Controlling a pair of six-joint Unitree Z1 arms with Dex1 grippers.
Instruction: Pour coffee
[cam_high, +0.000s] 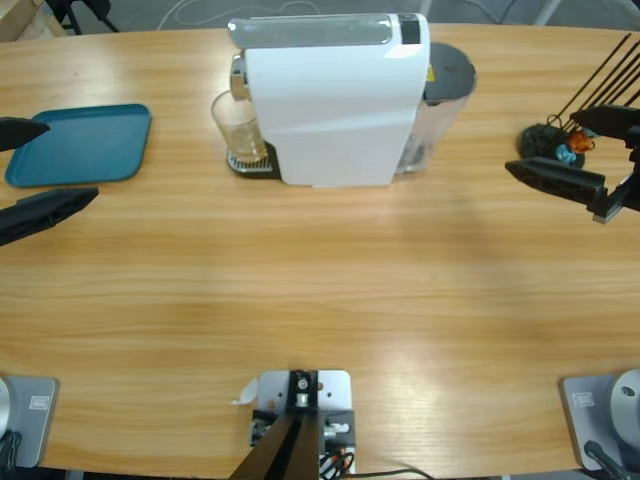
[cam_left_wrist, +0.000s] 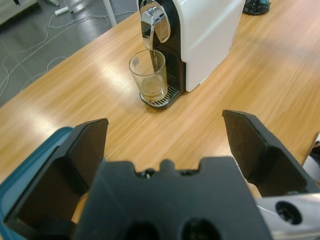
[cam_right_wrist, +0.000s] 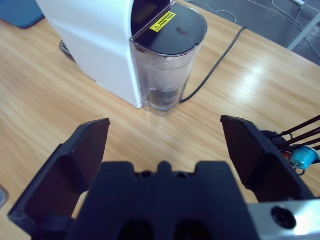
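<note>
**Two open grippers wait at either end of a table with a coffee machine**

A long wooden table (cam_high: 330, 300) is seen from above. Near its far edge, around the middle, stands a white coffee machine (cam_high: 335, 105) with a shiny silver spout (cam_left_wrist: 154, 25) at its front. A clear glass (cam_left_wrist: 148, 75) stands upright on the machine's small drip grate (cam_left_wrist: 161, 98), directly under the spout. The coffee (cam_left_wrist: 151, 89) is a shallow, pale amber-brown layer at the bottom of this glass. At the back of the machine is a clear water tank (cam_right_wrist: 167, 75) with a dark lid (cam_right_wrist: 172, 30) that carries a yellow warning label (cam_right_wrist: 166, 20). A black power cord (cam_right_wrist: 215, 67) runs from the back of the machine across the table.

The left gripper (cam_high: 25, 170) comes in from the left edge of the overhead view. Its two black jaws are spread wide and hold nothing. It points toward the glass but is well apart from it. Just beside this gripper, a flat teal tray (cam_high: 80, 145) lies on the table.

The right gripper (cam_high: 590, 155) comes in from the right edge. Its jaws are also spread wide and hold nothing. It faces the water tank end of the machine, well apart from it. Near this gripper stands a black wire rack (cam_high: 555, 135) with thin rods rising from a round base. A blue capsule (cam_right_wrist: 304, 157) and an orange one (cam_high: 582, 143) sit in it; whether there are more is hard to tell, since the gripper covers part of the rack.
</note>
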